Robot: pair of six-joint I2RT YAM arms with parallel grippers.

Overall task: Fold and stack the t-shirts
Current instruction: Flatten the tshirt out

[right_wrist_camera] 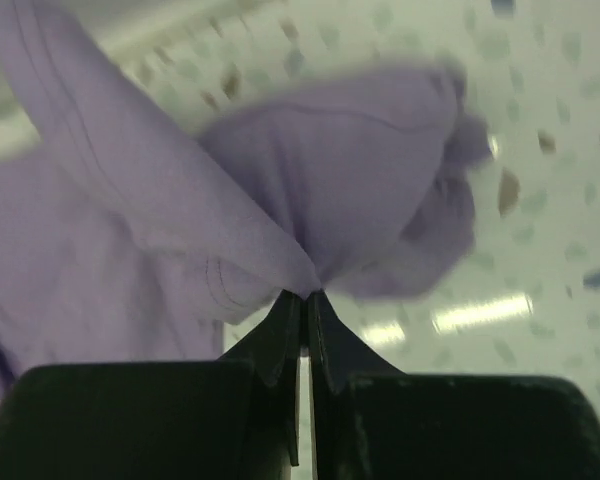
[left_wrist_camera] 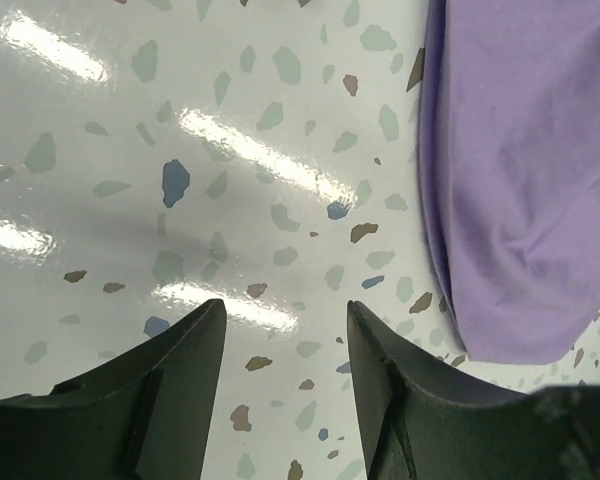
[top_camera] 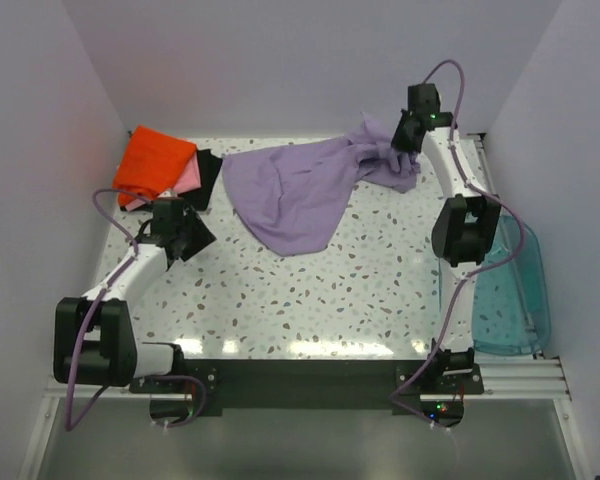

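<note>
Lavender t-shirt (top_camera: 300, 190): unfolded, crumpled, spread across the far half of the table (top_camera: 310, 300), right end bunched and raised. Orange t-shirt (top_camera: 152, 162): folded square at the table's far-left corner, lying on the pink t-shirt (top_camera: 188, 181) and black t-shirt (top_camera: 209, 176).

You have a plain lavender-purple t-shirt (top_camera: 300, 195) on a glossy white desk (top_camera: 310, 300) speckled with grey-green, brown and a few blue flecks. At the far left, you can see a bright orange t-shirt (top_camera: 155, 160), a pink t-shirt (top_camera: 188, 179) and a black t-shirt (top_camera: 209, 172), all unpatterned. Your left claw (left_wrist_camera: 283, 312) and right claw (right_wrist_camera: 303, 298) are matte black. The bin (top_camera: 510, 300) is translucent teal; the cables (top_camera: 78, 385) are purple.
</note>
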